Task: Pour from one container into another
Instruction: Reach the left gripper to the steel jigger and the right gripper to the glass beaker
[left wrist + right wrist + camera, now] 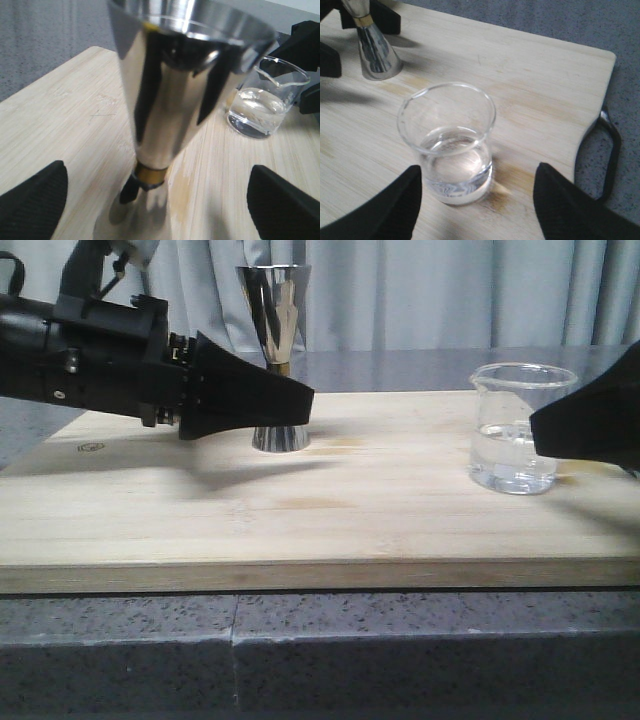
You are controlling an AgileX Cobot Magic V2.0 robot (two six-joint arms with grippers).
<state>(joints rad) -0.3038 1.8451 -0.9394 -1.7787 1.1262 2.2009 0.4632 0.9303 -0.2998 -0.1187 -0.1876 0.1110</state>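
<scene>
1. Two sets of jaws, both spread. The left gripper [157,200] has a finger on either side of the jigger [170,100], touching neither side of it in the left wrist view.
2. The right gripper [477,200] likewise straddles the beaker [447,142], its jaws apart with a gap to the glass on both sides.
3. The beaker [520,428] stands upright near the right end of the board [300,520] and holds clear liquid to roughly half its height.
4. The jigger [277,360] stands upright toward the back of the board, left of centre, well apart from the beaker. A gold band rings its waist. What is inside its upper cup cannot be seen.
5. The board lies on a grey speckled counter [330,650]; a dark handle loop shows at its right end.
</scene>
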